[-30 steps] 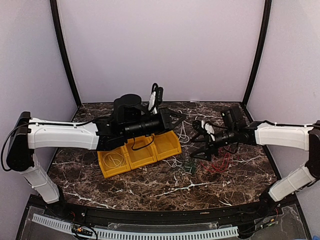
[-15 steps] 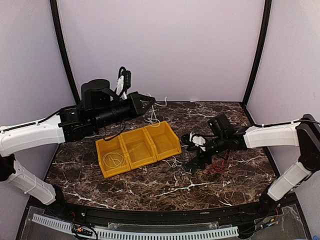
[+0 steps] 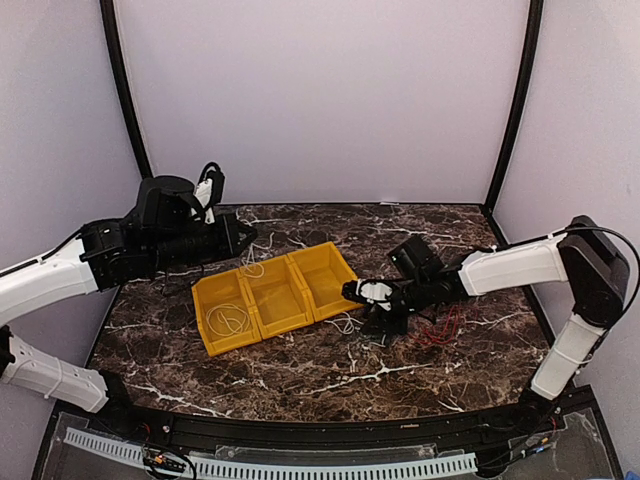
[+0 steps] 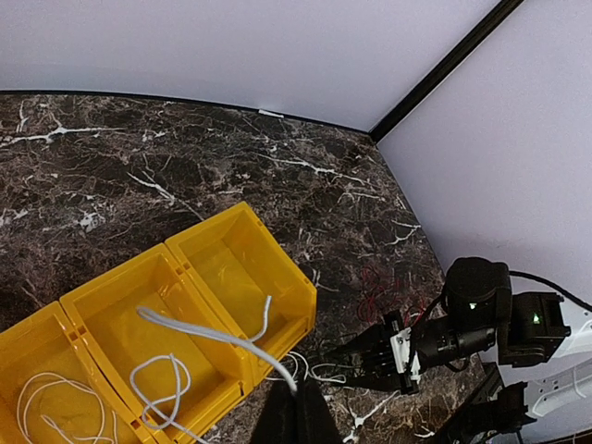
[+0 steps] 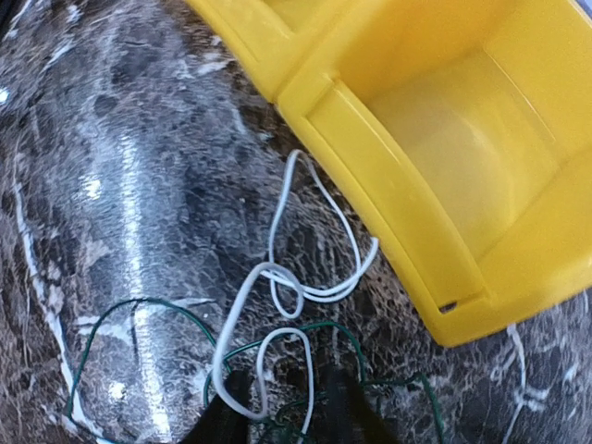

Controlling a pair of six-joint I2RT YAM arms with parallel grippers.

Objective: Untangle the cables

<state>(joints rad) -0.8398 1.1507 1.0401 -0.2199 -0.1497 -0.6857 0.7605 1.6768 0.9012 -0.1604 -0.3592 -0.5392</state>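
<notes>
Cables (image 5: 275, 275) on dark marble table (image 3: 300, 375), lilac walls (image 3: 320, 100)

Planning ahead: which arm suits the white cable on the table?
Right: the right gripper hovers open over that loose cable; the left gripper is shut on another white cable above the yellow bins.

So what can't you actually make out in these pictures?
Right wrist view: the right end effector is blurred and cut by the bottom edge; the thin green wire vanishes behind it.
Left wrist view: the left end effector is cropped at the bottom edge, so its grip on the thin white wire is barely seen.
Overhead view: the thin red wire is too small to trace.
</notes>
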